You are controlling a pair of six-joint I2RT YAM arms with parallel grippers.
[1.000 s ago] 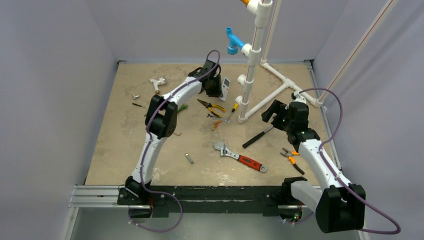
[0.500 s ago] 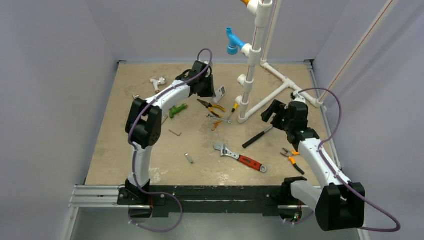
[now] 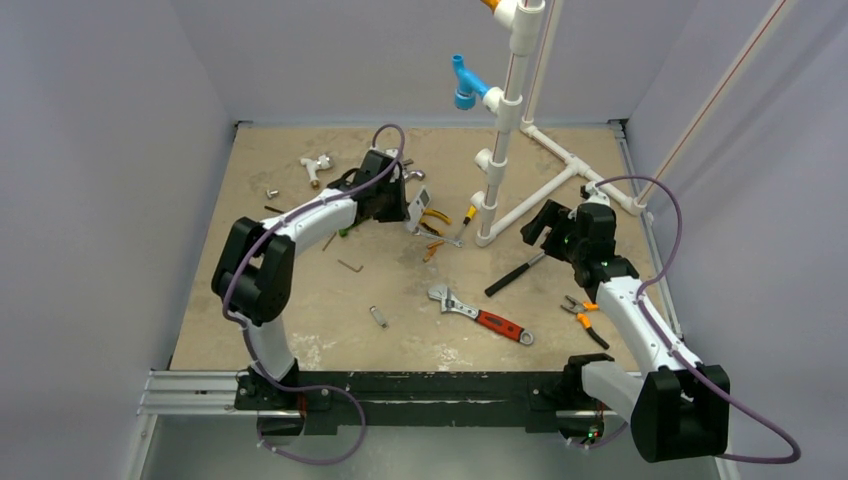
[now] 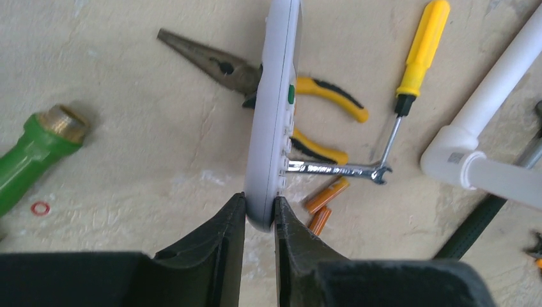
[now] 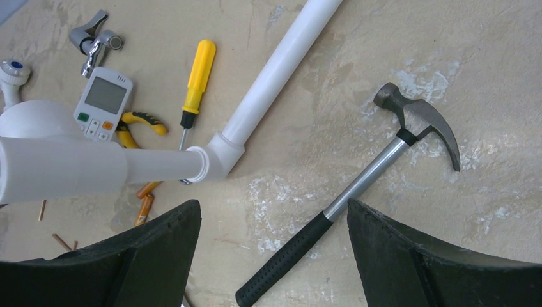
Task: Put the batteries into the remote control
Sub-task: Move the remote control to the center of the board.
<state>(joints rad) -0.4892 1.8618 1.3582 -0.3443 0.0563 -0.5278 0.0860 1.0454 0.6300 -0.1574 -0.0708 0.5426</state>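
Left claw (image 4: pixel 259 206) is clamped tight on the near end of the remote control (image 4: pixel 271 109), holding it edge-on above the pliers (image 4: pixel 211 61). From above, the two orange batteries (image 4: pixel 327 194) lie side by side on the table at five o'clock of the remote. Right claw (image 5: pixel 271 214) hangs over the hammer (image 5: pixel 364 180), jaws wide apart, holding nothing.

under the left gripper (image 4: pixel 259 206) and the remote control (image 4: pixel 271 109) clamped in it, clutter crowds the way: pliers (image 4: pixel 217 62) straight ahead, a small spanner (image 4: pixel 335 170) and the batteries (image 4: pixel 327 194) just to its right, a yellow screwdriver (image 4: pixel 418 48) and white pipe (image 4: pixel 495 89) further right. to its left, bare table (image 4: pixel 140 173) runs as far as a green fitting (image 4: pixel 38 144). a hammer (image 5: pixel 367 176) lies between the right gripper (image 5: pixel 273 211)'s wide-set fingers; the pipe crosses ahead and left, with bare table on its right.
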